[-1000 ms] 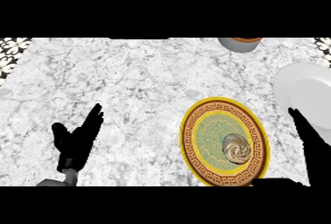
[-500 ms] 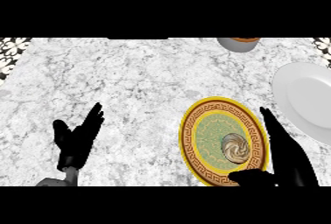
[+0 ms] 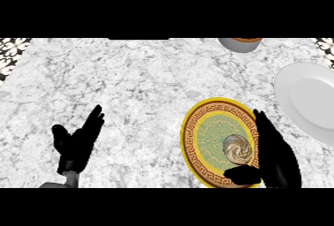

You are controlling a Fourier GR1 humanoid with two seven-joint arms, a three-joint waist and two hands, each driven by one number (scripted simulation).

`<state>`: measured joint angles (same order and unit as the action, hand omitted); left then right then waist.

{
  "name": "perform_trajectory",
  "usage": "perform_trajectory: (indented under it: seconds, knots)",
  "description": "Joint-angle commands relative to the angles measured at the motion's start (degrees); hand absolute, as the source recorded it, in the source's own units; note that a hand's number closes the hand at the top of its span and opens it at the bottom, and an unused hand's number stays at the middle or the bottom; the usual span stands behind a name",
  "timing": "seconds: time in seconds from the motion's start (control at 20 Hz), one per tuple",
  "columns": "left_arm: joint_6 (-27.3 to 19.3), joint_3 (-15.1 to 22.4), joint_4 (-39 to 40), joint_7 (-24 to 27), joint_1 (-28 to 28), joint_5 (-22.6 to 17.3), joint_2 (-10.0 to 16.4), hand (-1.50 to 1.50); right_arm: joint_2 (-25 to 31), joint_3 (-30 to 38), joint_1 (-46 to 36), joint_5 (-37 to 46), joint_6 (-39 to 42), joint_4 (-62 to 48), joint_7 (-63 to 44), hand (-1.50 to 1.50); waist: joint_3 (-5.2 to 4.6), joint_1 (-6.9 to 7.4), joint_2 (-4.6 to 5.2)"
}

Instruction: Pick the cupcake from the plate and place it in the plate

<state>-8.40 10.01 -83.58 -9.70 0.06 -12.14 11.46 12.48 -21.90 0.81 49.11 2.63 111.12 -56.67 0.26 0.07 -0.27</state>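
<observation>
My right hand [image 3: 280,161] spread, fingers straight, just right of cupcake [image 3: 237,148], thumb below it. Cupcake sits on gold-rimmed green plate [image 3: 195,128]. White plate [image 3: 306,103] beside, further right. My left hand [image 3: 78,141] open, resting lower left.

Mottled grey-white stone counter [image 3: 143,88], smooth white plate [image 3: 306,106], gold-rimmed patterned plate [image 3: 209,128], and matt black robot hand [image 3: 277,159].

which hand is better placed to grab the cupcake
Right. The right hand is open beside the cupcake on the gold-rimmed plate, thumb near it; the left hand rests open far to the left.
</observation>
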Motion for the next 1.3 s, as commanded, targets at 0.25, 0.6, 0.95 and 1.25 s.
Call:
perform_trajectory:
  seconds: [0.25, 0.6, 0.95, 1.25]
  knots:
    - [0.4, -1.7, 4.2, -1.9, -2.0, 1.6, -2.5, 0.0, -0.6, 3.4, 1.2, -0.6, 3.4, -1.3, 1.6, -1.5, -0.27, -0.25, 0.25]
    - [3.6, -2.7, 4.0, -1.0, -1.1, 0.8, -1.6, 0.0, -3.3, 1.3, -4.8, 0.9, 6.1, -13.8, 3.6, 1.5, -0.28, 0.04, 0.36]
    - [3.5, -4.1, 3.6, -2.9, -2.0, 2.5, -1.8, 0.0, -2.7, 0.5, -3.4, 4.9, 5.0, -13.5, 7.8, 1.5, -0.27, -0.16, 0.27]
    - [4.5, -3.5, 3.6, -0.4, 0.9, 3.5, -2.9, 0.0, -8.7, 0.8, -11.4, 11.8, 0.3, -22.9, 4.8, 1.5, -0.28, 0.3, 0.39]
